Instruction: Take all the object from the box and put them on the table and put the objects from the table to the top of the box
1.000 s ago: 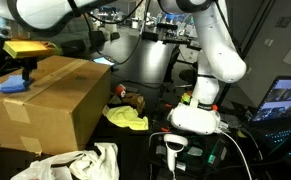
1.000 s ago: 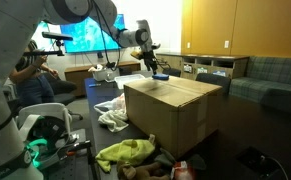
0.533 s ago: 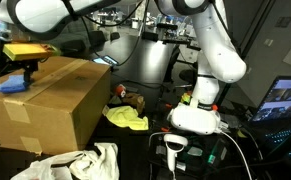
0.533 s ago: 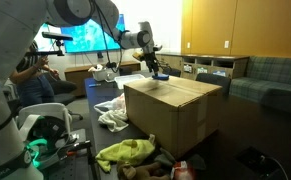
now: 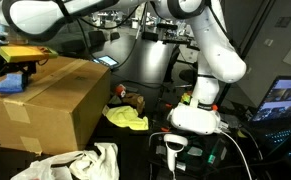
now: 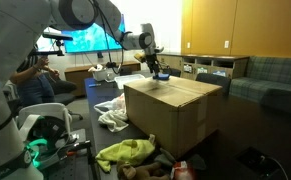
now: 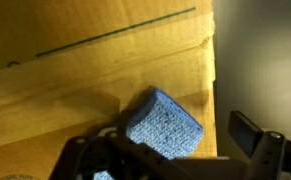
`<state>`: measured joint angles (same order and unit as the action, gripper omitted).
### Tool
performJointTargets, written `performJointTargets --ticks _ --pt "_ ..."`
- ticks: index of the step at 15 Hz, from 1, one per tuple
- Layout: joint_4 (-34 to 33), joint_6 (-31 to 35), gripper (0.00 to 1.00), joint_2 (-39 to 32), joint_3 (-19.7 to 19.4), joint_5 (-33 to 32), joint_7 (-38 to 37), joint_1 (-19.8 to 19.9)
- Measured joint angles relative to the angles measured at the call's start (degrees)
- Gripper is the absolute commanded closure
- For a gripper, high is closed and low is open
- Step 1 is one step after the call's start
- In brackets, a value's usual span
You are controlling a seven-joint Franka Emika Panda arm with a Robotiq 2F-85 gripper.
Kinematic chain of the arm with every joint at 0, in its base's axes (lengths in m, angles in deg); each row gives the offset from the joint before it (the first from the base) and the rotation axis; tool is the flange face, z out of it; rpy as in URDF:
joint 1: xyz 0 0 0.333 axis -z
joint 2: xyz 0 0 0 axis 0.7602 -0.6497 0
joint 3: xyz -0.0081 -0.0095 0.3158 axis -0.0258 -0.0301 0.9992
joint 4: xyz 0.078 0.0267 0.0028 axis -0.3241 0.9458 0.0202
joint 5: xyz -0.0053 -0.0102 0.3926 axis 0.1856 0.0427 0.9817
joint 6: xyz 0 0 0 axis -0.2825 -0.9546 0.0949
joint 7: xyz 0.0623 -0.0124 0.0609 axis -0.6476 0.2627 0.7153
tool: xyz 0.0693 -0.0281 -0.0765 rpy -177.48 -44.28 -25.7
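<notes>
Block: we see the blue spongy block (image 5: 11,85) at 9 o'clock in an exterior view. It lies on the box top close to a corner. We judge it is set there because table things are meant to end up on top.

Gripper: the gripper (image 5: 18,72) hangs right over the block. In the wrist view, bare cardboard shows between the block and the finger at 3 o'clock. So we read the jaws as parted and clamping nothing. We cannot tell whether the finger at 8 o'clock touches the block.

Box: the cardboard box (image 5: 55,95) has its flaps shut flat, which is why it can serve as a shelf. Nothing of its inside shows.

White cloth: a crumpled white cloth (image 5: 80,162) lies on the table at 5 o'clock from the box, near its front face. We take it as a likely candidate for the top.

Yellow cloth: a yellow cloth (image 5: 125,118) lies at 3 o'clock from the box, between it and the arm's base (image 5: 195,115).

Risk: we think the block sits near enough to the edge that a nudge on lifting away could tip it off.
</notes>
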<state>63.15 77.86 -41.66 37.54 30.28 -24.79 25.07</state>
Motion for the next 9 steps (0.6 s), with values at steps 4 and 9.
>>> performJointTargets --ticks 4,9 --pt "-1.38 -1.47 0.44 -0.60 -0.31 0.54 -0.07 0.01" --pt "-3.06 -4.08 0.79 -1.13 -0.66 0.75 -0.58 0.04"
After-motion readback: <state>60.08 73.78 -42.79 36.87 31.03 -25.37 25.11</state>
